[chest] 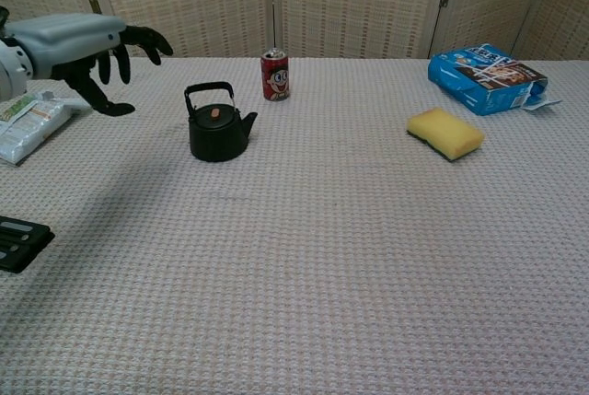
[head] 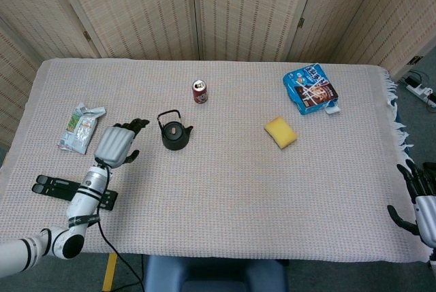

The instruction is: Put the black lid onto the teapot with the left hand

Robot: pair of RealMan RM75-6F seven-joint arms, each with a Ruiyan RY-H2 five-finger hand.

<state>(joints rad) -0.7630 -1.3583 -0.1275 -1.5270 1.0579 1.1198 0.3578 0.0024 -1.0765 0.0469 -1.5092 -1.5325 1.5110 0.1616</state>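
**The Lid Sat on the Teapot and the Left Hand Was Off to the Side**

The biggest thing was the tabletop (head: 225,197), covered with a pale woven cloth. Everything here is placed by the teapot (chest: 218,131), which stood upright on the cloth.

The left hand (chest: 87,45) hung in the air to the left of the teapot, near it but not touching. Its dark fingers (chest: 138,38) were spread apart and held nothing. The right hand (head: 421,205) was far to the right of the teapot, past the edge of the tabletop. Its fingers looked spread and empty too.

The blue packet (chest: 486,76) lay far to the right of the teapot and further back. The yellow sponge (chest: 445,133) lay to the right of the teapot, well apart from it. A snack bag (head: 81,127) lay to the left of the teapot, beyond the left hand. A flat black stand (head: 71,190) lay to the left and nearer the front edge. The red can (chest: 274,75) stood just behind the teapot, a little to the right.

The smallest thing was the black lid (chest: 214,113). It sat on top of the teapot, under the loop handle, with a little brown knob in the middle.

The job looked done. To finish well, the left hand should be kept empty and moved away slowly, clear of the loop handle, so that it does not bump the teapot or knock the lid crooked.
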